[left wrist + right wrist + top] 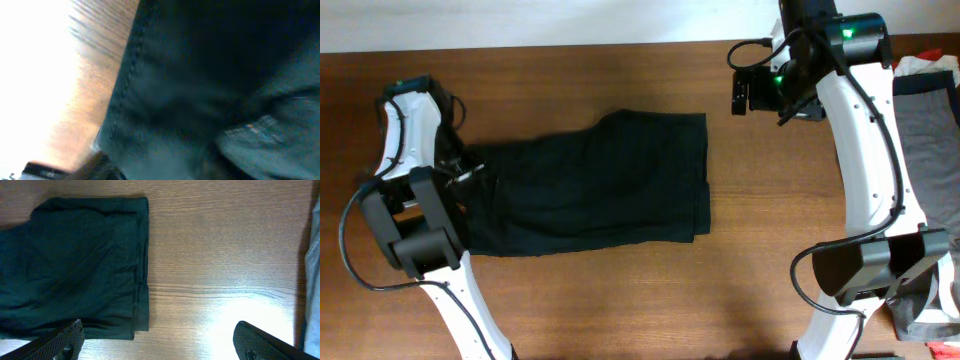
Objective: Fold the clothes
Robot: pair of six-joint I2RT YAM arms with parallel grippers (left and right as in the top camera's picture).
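Black shorts (600, 180) spread flat mid-counter (620, 310). Left gripper (460, 178) pressed low onto the 9 o'clock edge, probably to seize it for folding; opening impossible to tell. Right gripper (157, 330) wide open, empty, parked at 1 o'clock, clear of the cloth.

Robot laboratory workstation: white-and-black jointed left arm (404, 135) and right arm (868, 150) stand at a brown wood-grain table (750, 250).
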